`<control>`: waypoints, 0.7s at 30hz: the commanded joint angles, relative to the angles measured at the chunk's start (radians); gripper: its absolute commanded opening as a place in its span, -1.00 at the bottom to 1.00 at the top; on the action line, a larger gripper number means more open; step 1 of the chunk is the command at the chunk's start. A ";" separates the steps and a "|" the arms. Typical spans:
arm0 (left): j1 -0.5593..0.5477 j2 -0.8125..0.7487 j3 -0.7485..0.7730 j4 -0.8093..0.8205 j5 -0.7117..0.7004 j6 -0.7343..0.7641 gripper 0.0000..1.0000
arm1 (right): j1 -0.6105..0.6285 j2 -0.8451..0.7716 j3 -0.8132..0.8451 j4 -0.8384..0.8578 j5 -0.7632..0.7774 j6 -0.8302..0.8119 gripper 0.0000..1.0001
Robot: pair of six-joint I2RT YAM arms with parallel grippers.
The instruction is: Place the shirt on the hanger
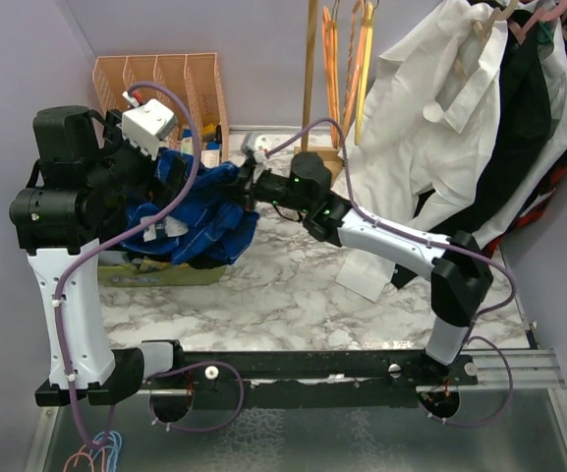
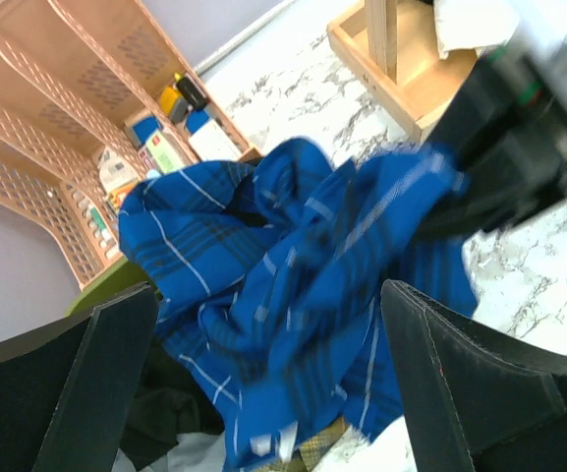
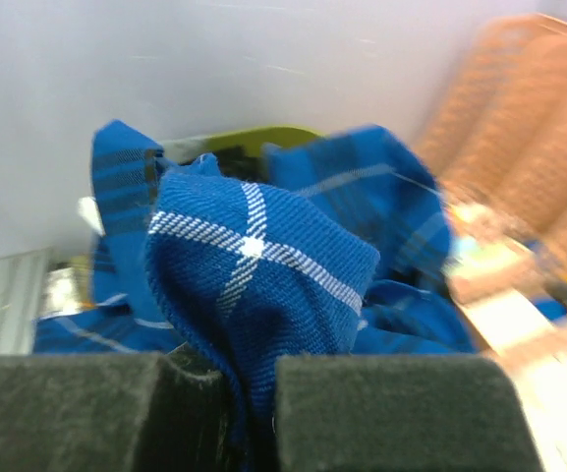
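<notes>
The blue plaid shirt [image 1: 202, 211] is bunched up over a green bin [image 1: 170, 273] at the left. It fills the left wrist view [image 2: 293, 265] and the right wrist view [image 3: 254, 265]. My right gripper [image 1: 247, 182] is shut on a fold of the shirt at its right edge, with the cloth pinched between the pads [image 3: 254, 418]. My left gripper [image 1: 168, 187] is open, its fingers wide apart on either side of the bunched shirt [image 2: 273, 393]. A thin yellow hanger [image 1: 367, 59] seems to hang at the back beside orange hangers [image 1: 334, 59]; only a strip of it shows.
An orange file organiser [image 1: 165, 84] stands at the back left [image 2: 57, 128]. A wooden stand [image 1: 311, 69] has its base by the shirt [image 2: 401, 69]. A white shirt [image 1: 421, 118] and a black garment [image 1: 529, 118] hang at the back right. White and dark cloth lie in the bin [image 2: 165, 442].
</notes>
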State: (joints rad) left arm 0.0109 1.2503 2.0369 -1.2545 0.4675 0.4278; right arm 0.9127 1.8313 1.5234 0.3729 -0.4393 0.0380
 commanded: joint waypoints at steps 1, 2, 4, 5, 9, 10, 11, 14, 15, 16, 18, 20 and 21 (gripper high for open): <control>-0.005 -0.034 -0.038 -0.071 0.045 0.056 0.96 | -0.082 -0.139 -0.172 0.161 0.277 0.109 -0.98; -0.005 -0.038 -0.054 -0.104 0.069 0.107 0.95 | -0.088 -0.154 -0.193 0.153 0.289 0.099 -0.98; -0.005 -0.054 -0.102 -0.162 0.077 0.196 0.92 | -0.091 -0.186 -0.243 0.156 0.306 0.082 -0.98; -0.005 -0.069 -0.140 -0.163 0.048 0.223 0.92 | -0.091 -0.201 -0.272 0.165 0.304 0.075 -0.98; -0.005 -0.112 -0.299 -0.066 -0.113 0.261 0.91 | -0.092 -0.245 -0.359 0.176 0.247 0.066 -0.98; -0.005 -0.112 -0.316 -0.053 -0.115 0.269 0.91 | -0.092 -0.253 -0.376 0.177 0.237 0.069 -0.98; -0.005 -0.113 -0.333 -0.039 -0.108 0.276 0.91 | -0.092 -0.258 -0.393 0.178 0.231 0.073 -0.98; -0.005 -0.120 -0.418 0.057 -0.130 0.286 0.90 | -0.092 -0.270 -0.433 0.184 0.221 0.085 -0.98; -0.005 -0.121 -0.452 0.107 -0.167 0.285 0.90 | -0.092 -0.273 -0.443 0.186 0.215 0.090 -0.98; -0.005 -0.117 -0.477 0.153 -0.210 0.286 0.89 | -0.092 -0.276 -0.451 0.187 0.206 0.096 -0.98; -0.005 -0.103 -0.516 0.199 -0.253 0.311 0.89 | -0.092 -0.281 -0.462 0.191 0.185 0.102 -0.98; -0.005 -0.086 -0.539 0.220 -0.253 0.334 0.88 | -0.092 -0.286 -0.474 0.198 0.159 0.107 -0.98; -0.005 -0.079 -0.549 0.236 -0.252 0.333 0.87 | -0.092 -0.287 -0.478 0.197 0.149 0.108 -0.98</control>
State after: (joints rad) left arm 0.0097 1.1557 1.5208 -1.1484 0.2844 0.7120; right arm 0.8181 1.5856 1.0645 0.5194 -0.2279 0.1268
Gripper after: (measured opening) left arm 0.944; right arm 0.028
